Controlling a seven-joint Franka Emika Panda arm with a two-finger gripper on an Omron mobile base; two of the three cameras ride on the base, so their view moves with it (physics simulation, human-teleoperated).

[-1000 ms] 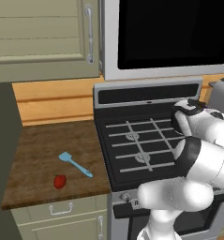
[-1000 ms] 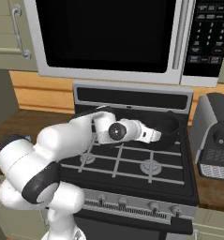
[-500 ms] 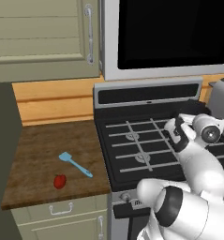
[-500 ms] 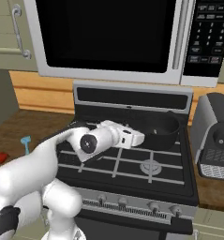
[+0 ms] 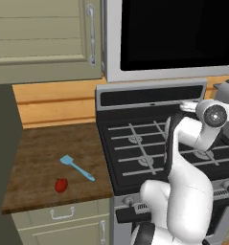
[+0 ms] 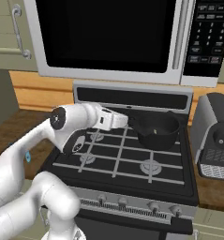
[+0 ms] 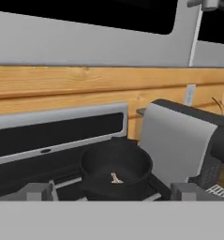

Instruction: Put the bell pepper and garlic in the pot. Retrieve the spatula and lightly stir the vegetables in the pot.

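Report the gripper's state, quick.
Gripper: open, holding nothing, aimed at the pot.

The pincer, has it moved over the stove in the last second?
Yes. In the right base view the pincer has shifted a little over the stove, still at the rim of the pot.

Red bell pepper (image 5: pixel 61 185), black pot (image 6: pixel 156 130)
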